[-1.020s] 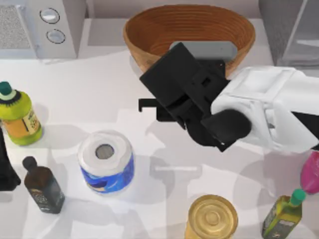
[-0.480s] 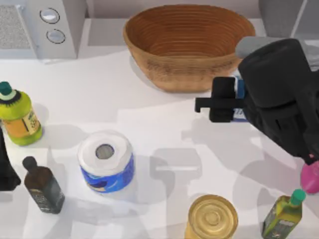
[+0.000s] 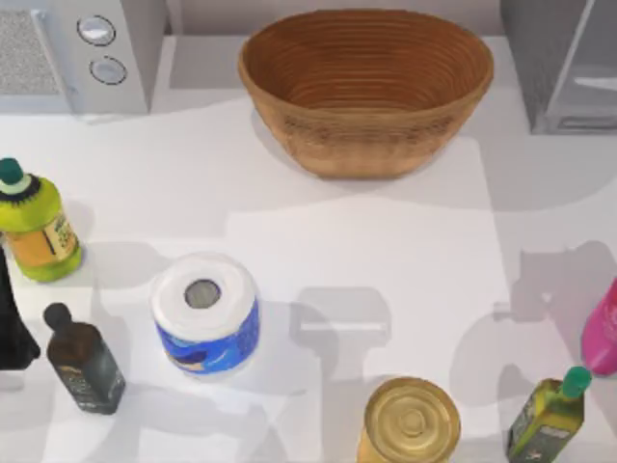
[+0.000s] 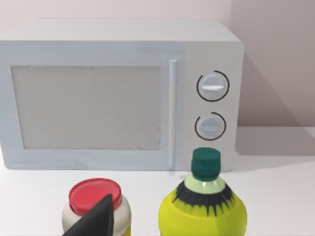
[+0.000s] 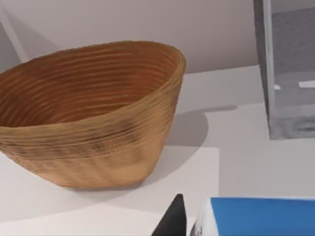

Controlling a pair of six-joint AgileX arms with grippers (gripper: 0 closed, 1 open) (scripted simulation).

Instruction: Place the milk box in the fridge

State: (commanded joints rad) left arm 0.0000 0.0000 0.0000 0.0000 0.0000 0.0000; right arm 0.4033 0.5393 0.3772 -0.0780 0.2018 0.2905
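White table, blue milk box (image 5: 256, 216)

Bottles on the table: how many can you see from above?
4. A yellow-green bottle and a dark bottle stand at the left edge; an olive-green bottle stands at the front right, a pink bottle at the right edge. Others may lie outside the view.

Top view looks down at a slant; wrist views sit low — the right one shares the basket (image 3: 366, 87) (image 5: 93, 118) (close).
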